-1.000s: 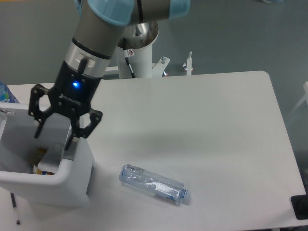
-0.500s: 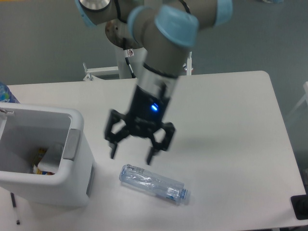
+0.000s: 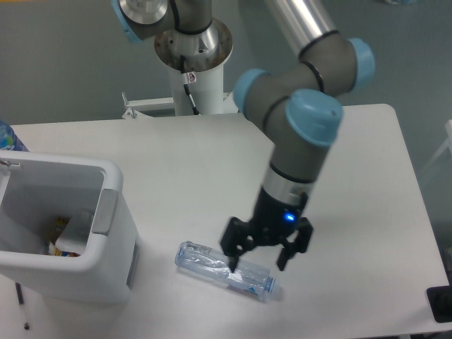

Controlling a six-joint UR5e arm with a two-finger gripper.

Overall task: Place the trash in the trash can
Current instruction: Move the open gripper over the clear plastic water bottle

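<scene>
Crushed clear plastic bottle with a bluish label (image 3: 224, 272) lies on its side on the white table (image 3: 339, 176), directly beneath the black two-finger gripper (image 3: 257, 265), with its capped end pointing to the right and toward the camera. The gripper's jaws are spread apart, holding nothing; one fingertip (image 3: 234, 263) overlaps the bottle's middle in this view, and whether it touches the plastic cannot be told, while the other hangs past the bottle's cap end, not touching the plastic. A blue indicator light (image 3: 288, 217) glows on the wrist just above the gripper. Well to the left of the gripper stands the large white rectangular plastic trash can (image 3: 116, 233) with rounded corners, a thick rim and a grey panel (image 3: 106, 210) on the side facing the gripper. Inside the can, a flat white piece and a glimpse of orange-yellow printed material (image 3: 58, 229) are visible near the bottom.
</scene>
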